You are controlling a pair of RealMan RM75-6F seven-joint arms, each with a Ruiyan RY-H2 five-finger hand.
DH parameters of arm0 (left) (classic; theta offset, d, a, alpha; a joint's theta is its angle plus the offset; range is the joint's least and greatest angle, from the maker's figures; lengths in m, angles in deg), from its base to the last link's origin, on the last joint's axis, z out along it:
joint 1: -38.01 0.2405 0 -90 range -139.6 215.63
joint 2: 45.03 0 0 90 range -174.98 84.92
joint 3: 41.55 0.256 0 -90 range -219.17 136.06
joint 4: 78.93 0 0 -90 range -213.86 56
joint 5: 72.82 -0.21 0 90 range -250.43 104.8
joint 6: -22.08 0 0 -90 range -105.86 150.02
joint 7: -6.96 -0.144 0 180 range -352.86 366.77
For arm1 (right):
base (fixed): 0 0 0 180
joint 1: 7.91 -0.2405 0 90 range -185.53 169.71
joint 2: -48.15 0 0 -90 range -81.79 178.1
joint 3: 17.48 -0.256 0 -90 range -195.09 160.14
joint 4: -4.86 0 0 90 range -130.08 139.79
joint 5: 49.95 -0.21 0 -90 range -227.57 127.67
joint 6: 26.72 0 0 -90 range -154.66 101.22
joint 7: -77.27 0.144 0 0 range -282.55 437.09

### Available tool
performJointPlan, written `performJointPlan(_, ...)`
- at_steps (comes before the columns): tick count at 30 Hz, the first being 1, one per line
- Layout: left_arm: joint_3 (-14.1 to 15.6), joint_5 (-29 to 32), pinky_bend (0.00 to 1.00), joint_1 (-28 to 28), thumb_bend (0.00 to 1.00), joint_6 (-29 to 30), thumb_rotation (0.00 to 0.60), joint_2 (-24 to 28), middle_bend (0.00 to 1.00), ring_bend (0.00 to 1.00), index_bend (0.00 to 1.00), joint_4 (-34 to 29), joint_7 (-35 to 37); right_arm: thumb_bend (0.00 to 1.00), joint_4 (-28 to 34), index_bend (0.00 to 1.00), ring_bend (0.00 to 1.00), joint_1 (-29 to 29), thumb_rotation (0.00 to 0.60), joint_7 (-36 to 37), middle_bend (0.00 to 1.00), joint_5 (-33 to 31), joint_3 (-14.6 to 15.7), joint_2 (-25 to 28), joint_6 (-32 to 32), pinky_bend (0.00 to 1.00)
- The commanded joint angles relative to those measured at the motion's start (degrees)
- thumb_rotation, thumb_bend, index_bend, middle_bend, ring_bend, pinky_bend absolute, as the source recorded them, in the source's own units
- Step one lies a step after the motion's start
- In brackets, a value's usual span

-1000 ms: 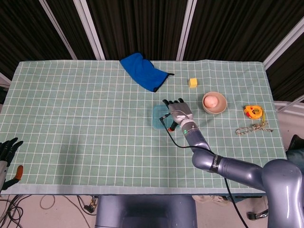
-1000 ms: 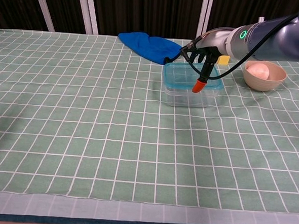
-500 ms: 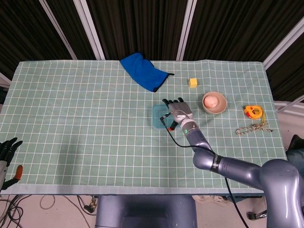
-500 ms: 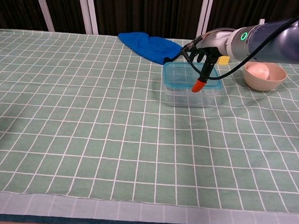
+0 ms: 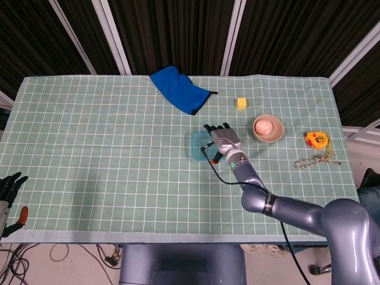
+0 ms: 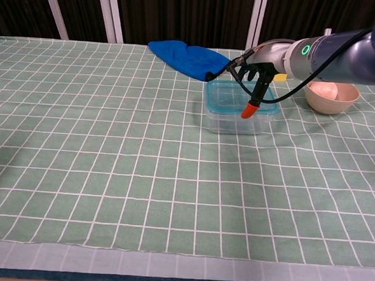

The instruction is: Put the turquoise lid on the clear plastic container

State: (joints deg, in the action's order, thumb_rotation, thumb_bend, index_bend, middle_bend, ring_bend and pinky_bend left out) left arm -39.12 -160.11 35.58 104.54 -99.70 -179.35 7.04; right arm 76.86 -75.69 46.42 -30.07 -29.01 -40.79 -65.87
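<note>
The turquoise lid (image 5: pixel 198 146) (image 6: pixel 231 96) lies flat on top of the clear plastic container (image 6: pixel 230 123), right of the table's middle. My right hand (image 5: pixel 223 141) (image 6: pixel 258 69) is spread over the lid's right part, fingers extended and holding nothing. Its orange-tipped thumb (image 6: pixel 248 110) points down at the lid's front edge; whether it touches is unclear. My left hand (image 5: pixel 9 186) hangs off the table's left front corner, fingers apart and empty.
A blue cloth (image 5: pixel 178 89) (image 6: pixel 186 56) lies behind the container. A small yellow block (image 5: pixel 241 103), a beige bowl (image 5: pixel 268 128) (image 6: pixel 332 92) with a pink ball in it, a yellow tape measure (image 5: pixel 316 139) and a chain (image 5: pixel 317 160) are to the right.
My right hand has stayed in place over the lid. The lid and container have stayed where they were, and the left hand has not moved.
</note>
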Motion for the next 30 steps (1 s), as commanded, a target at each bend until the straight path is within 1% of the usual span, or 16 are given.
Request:
performJointPlan(1,0.0,0.0,0.00,0.0,0.53,0.0,0.600,0.0,0.00,0.00,0.09,0.0,0.0,0.16,0.0,0.08,0.16,-0.1,0.600,0.2,0.49,0.0,0.1,0.0,-0.2,0.00)
performJointPlan(30,-0.1,0.3,0.00,0.0,0.52,-0.3,0.600,0.1,0.00,0.00,0.09,-0.1,0.1,0.16,0.3,0.08,0.16,-0.7,0.600,1.0,0.49,-0.1,1.6,-0.7,-1.5,0.00)
